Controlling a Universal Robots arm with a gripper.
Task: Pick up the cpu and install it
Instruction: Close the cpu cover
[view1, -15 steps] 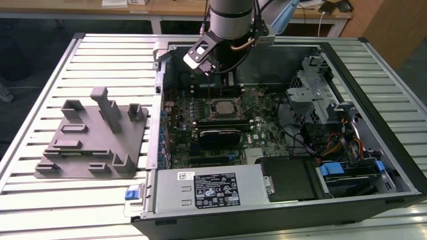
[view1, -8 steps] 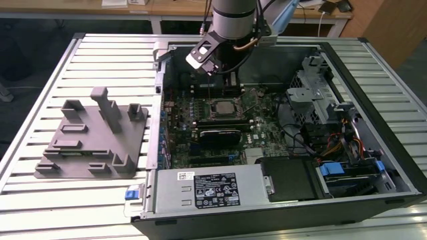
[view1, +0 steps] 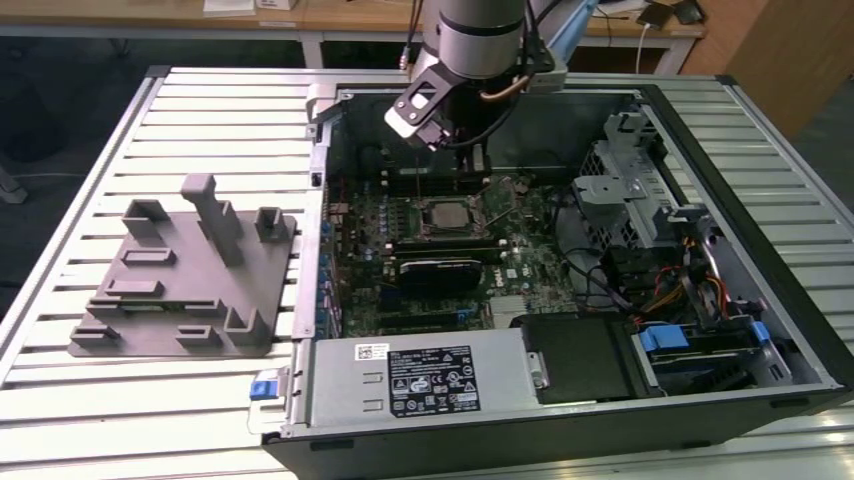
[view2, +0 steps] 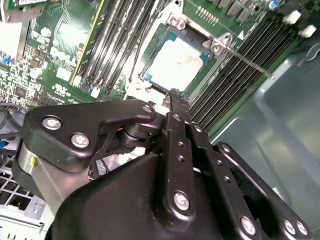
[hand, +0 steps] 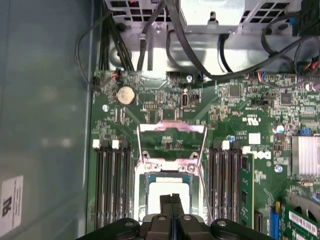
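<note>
Silver-grey cpu (view2: 177, 62): one, lying flat in its socket (view2: 161, 42) on the green motherboard (hand: 240, 110), metal top up. Hinged metal plate (hand: 172, 127): swung open, just beside the socket.

My gripper (hand: 171, 200): directly over the cpu, fingers clenched together with nothing between them.

Open computer case (view1: 747, 230): lying on the slatted table (view1: 80, 400).

Grey fixture block (view1: 187, 290): on the table outside the case, toward the exterior view's left, well apart from me.
</note>
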